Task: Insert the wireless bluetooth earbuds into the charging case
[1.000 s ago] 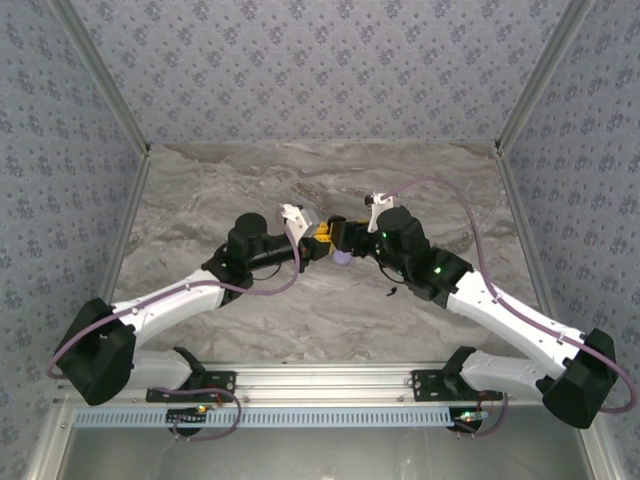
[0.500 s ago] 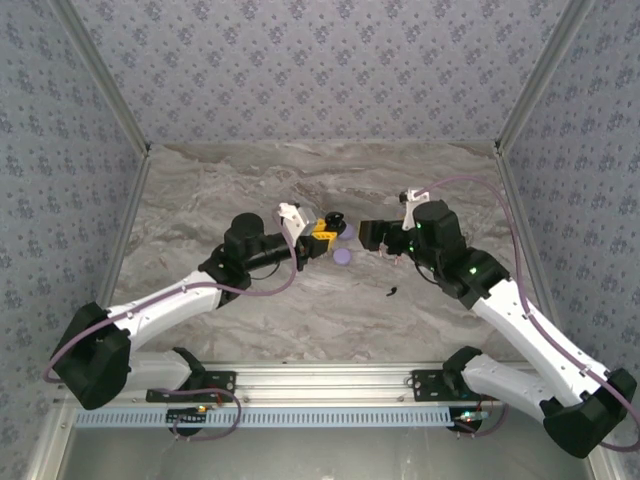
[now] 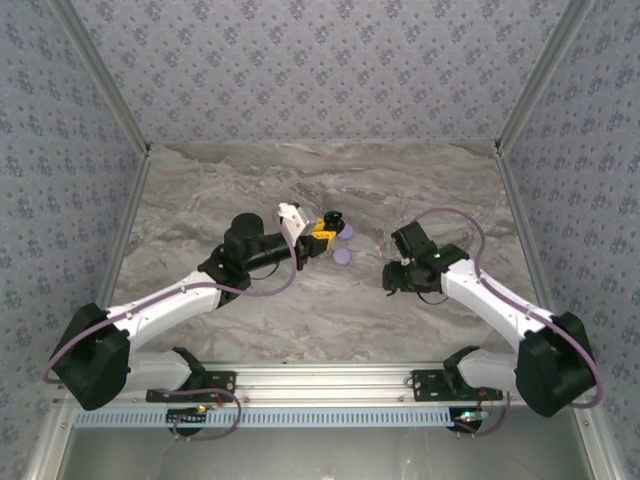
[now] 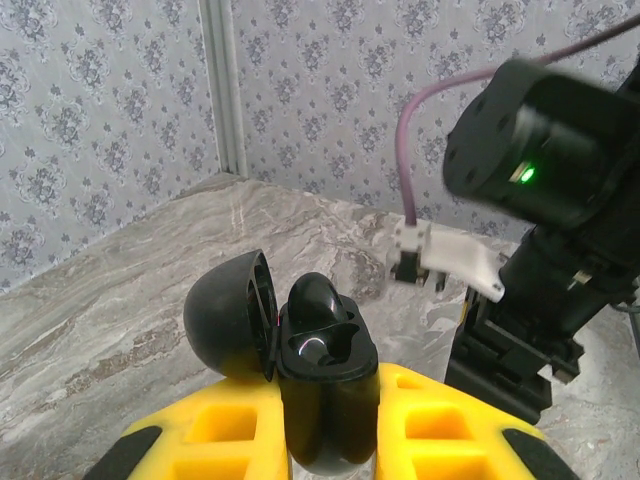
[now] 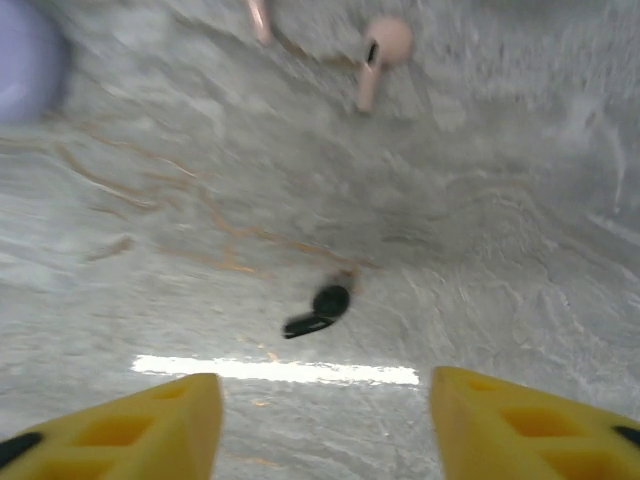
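**Marble table (image 3: 420,180), one black earbud loose, the case held open**

The loose black earbud (image 5: 320,305) lies flat on the marble ahead of the right hand (image 5: 325,395). It sits in line with the gap between that hand's two yellow fingers (image 5: 120,425) and touches neither. The right hand is spread wide with nothing in it, low over the table. Farther out lie a pink earbud (image 5: 377,52), its stem toward the camera, and a second pinkish stem (image 5: 259,20) at the upper edge. A blurred purple disc (image 5: 25,60) shows in the corner.

Well to the left, the left hand (image 3: 322,232) is clamped narrow on the charging case (image 4: 325,385), gripping its lower body. The lid (image 4: 225,315) is swung open to one side, and a second black earbud (image 4: 315,300) stands in its well. Two purple discs (image 3: 342,256) lie on the table just beside the case. Patterned wallpaper (image 3: 320,70) backs the table.
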Controlling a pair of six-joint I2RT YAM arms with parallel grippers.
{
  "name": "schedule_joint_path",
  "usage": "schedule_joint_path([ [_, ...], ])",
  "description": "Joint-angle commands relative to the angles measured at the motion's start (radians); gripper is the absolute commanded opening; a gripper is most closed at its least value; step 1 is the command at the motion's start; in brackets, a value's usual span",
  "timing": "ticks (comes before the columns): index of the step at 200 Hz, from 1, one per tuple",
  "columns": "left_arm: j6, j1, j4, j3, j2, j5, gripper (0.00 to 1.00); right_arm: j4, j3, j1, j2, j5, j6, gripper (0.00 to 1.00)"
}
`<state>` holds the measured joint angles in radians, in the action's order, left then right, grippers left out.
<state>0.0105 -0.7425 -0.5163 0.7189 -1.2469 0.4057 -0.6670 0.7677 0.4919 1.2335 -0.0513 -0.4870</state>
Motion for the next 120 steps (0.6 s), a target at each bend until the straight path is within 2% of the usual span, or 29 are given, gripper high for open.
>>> schedule_joint_path([
  [1, 0.017, -0.006, 0.001, 0.014, 0.018, -0.002, 0.00, 0.046, -0.021, -0.026, 0.034, 0.017, -0.009, 0.47],
  [68, 0.016, -0.006, 0.008, 0.017, 0.018, -0.002, 0.00, 0.157, -0.049, -0.059, 0.133, 0.102, 0.003, 0.19],
  [120, 0.017, -0.006, 0.013, 0.022, 0.016, -0.003, 0.00, 0.170, -0.058, -0.060, 0.148, 0.094, 0.004, 0.16],
])
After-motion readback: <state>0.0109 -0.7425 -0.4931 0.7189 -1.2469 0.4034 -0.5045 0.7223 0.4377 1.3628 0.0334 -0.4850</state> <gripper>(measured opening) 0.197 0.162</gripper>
